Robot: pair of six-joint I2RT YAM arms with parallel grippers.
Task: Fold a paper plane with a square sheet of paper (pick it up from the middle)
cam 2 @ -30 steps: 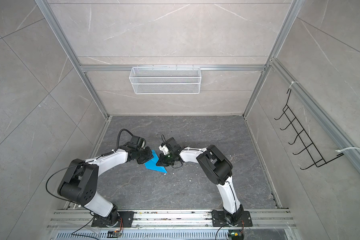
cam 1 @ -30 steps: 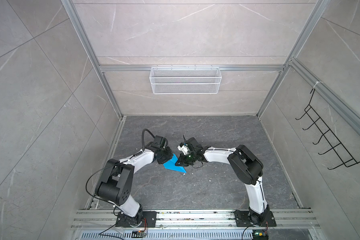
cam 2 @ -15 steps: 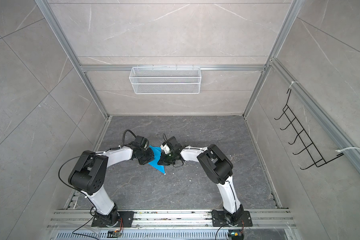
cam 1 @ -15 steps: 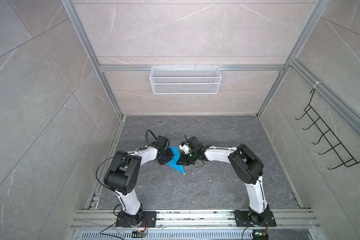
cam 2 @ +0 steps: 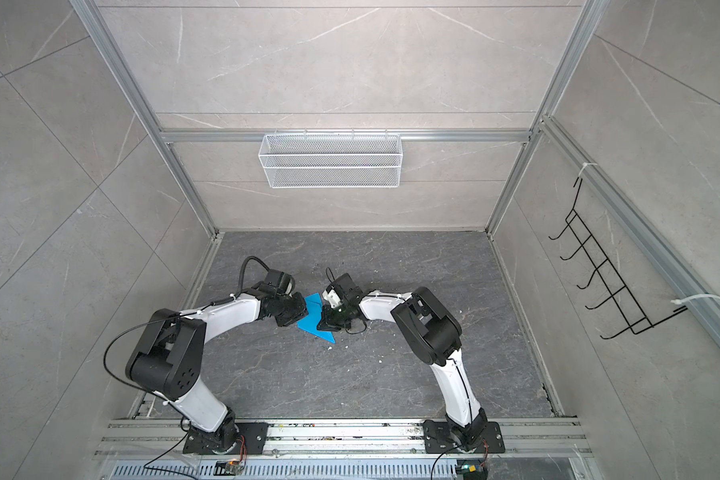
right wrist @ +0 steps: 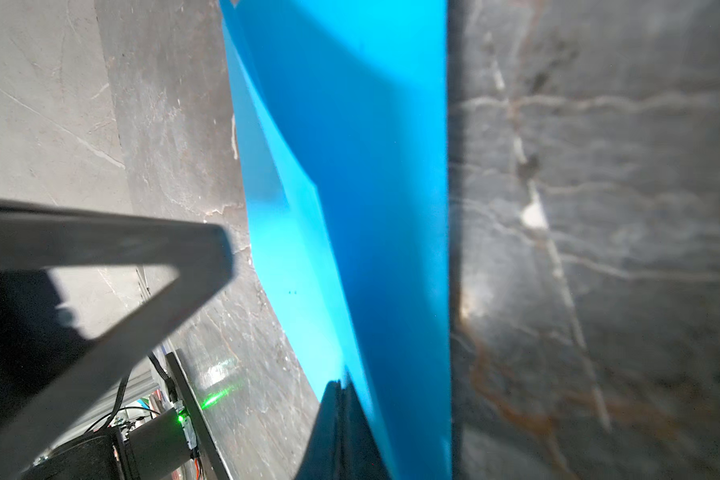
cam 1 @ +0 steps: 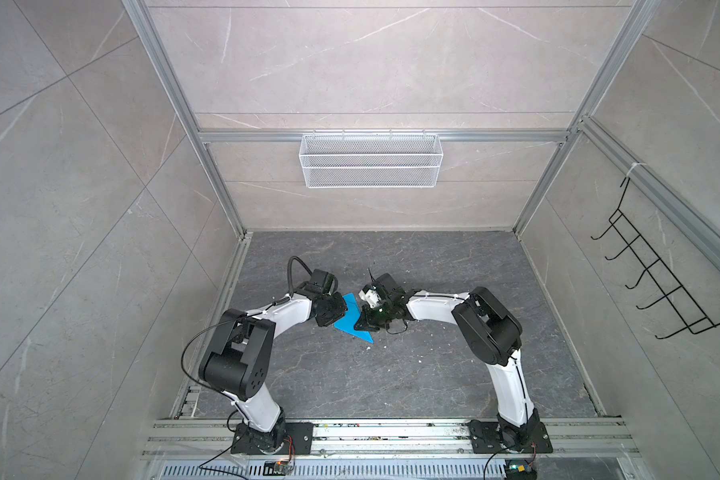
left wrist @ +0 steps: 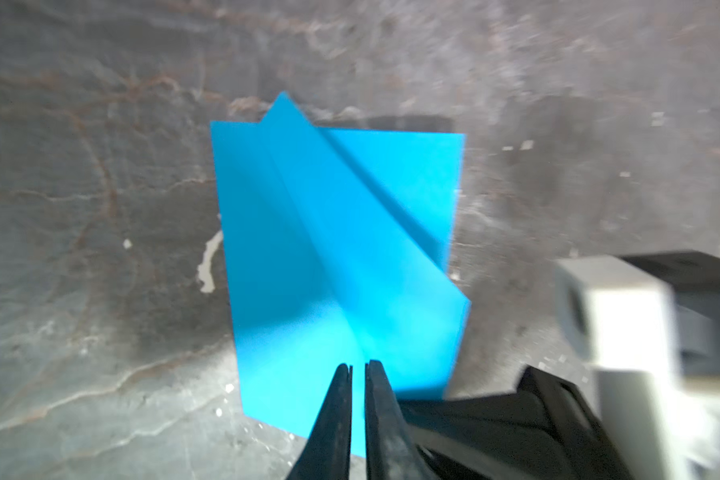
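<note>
Paper [cam 1: 352, 318] near the middle of the table [cam 1: 433, 374], a shade toward 9 o'clock in both top views. Partly folded and creased, with one sharp tip aimed at 5 o'clock.

My left end effector [cam 1: 339, 311] sits at its 9 o'clock edge, my right end effector [cam 1: 366, 323] at its 3 o'clock edge.

Left wrist view: jaws a thin slit apart, a crease running into the slit. Pinching or not, I cannot tell.

Right wrist view: jaws together, clamped on the paper's edge. That edge looks raised off the table.

White flecks [cam 1: 381, 345] lie at 5 o'clock of the paper.
</note>
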